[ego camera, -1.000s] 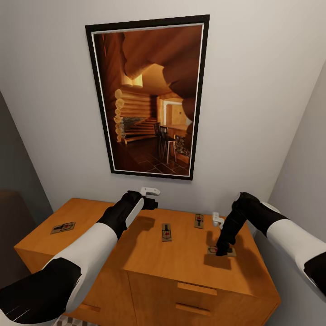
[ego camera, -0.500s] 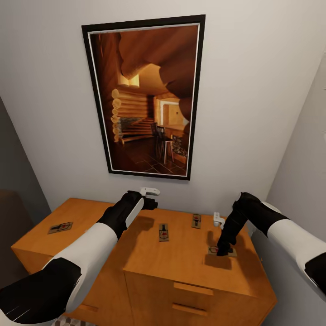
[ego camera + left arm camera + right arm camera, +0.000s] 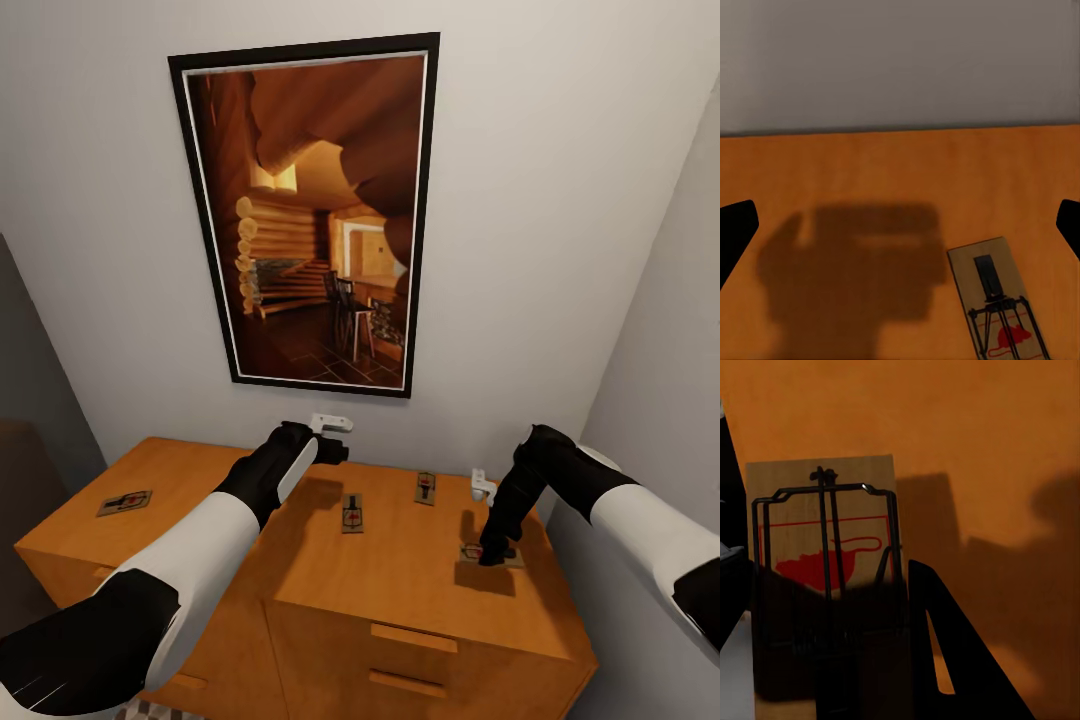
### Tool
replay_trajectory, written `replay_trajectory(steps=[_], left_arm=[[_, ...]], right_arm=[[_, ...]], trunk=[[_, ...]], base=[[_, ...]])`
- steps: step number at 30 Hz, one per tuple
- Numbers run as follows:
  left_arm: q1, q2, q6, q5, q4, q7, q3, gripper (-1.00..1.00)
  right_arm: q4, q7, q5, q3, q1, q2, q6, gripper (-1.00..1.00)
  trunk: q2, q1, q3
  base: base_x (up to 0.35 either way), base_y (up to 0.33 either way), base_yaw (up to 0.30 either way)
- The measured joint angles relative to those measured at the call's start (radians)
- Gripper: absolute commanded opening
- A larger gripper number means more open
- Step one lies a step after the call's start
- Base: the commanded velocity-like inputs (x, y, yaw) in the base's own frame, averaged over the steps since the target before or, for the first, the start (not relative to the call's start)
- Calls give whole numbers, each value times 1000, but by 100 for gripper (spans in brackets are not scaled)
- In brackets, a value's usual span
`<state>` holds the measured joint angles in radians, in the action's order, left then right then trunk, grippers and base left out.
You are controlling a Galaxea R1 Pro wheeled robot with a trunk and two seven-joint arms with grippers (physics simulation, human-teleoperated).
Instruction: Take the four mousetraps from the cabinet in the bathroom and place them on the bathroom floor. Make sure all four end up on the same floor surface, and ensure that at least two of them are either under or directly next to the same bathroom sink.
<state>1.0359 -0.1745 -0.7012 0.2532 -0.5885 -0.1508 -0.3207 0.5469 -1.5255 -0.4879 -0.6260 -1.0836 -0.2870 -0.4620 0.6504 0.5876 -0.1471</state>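
Right gripper [image 3: 492,553]: your fingers straddle a mousetrap [image 3: 478,552] near the cabinet [image 3: 420,590] top's right edge; whether they have closed on it, I cannot tell.
Left gripper [image 3: 338,452]: spread wide and empty above the cabinet's back edge.
Other mousetraps: 2 at mid-cabinet [image 3: 351,514] [image 3: 425,487], 1 on the cabinet's far left [image 3: 124,501].
Risk: the flat board could slip from a shallow pinch and slide off that right edge.
Room: the side wall [image 3: 670,330] crowds your right arm; free space lies toward the cabinet's middle.

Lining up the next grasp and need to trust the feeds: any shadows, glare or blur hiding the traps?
Head view: sharp, no glare; the right arm's shadow darkens the mousetrap under it. Left wrist view: a soft shadow on the cabinet top stops beside a clearly lit trap. Right wrist view: the trap's near half is in deep shadow.
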Motion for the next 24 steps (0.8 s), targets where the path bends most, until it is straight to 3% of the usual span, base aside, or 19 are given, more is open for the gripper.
replay_trajectory(steps=[8,12,14,20,24], left_arm=[[0,0,-1,0,0,27,-13,100],[0,0,-1,5,0,86,-76,100],[0,0,0,22,-2,118,-110,100],[0,0,3,141,-6,154,-193,100],[0,0,5,166,-9,157,-257,100]], right_arm=[[0,0,1,1,0,1,0,-100],[0,0,1,1,0,1,0,-100],[0,0,1,1,0,1,0,-100],[0,0,2,1,0,2,-1,-100],[0,0,2,1,0,3,-2,-100]], trunk=[[0,0,0],[0,0,0],[0,0,0],[0,0,0],[0,0,0]], base=[[0,0,0],[0,0,0],[0,0,0],[0,0,0],[0,0,0]])
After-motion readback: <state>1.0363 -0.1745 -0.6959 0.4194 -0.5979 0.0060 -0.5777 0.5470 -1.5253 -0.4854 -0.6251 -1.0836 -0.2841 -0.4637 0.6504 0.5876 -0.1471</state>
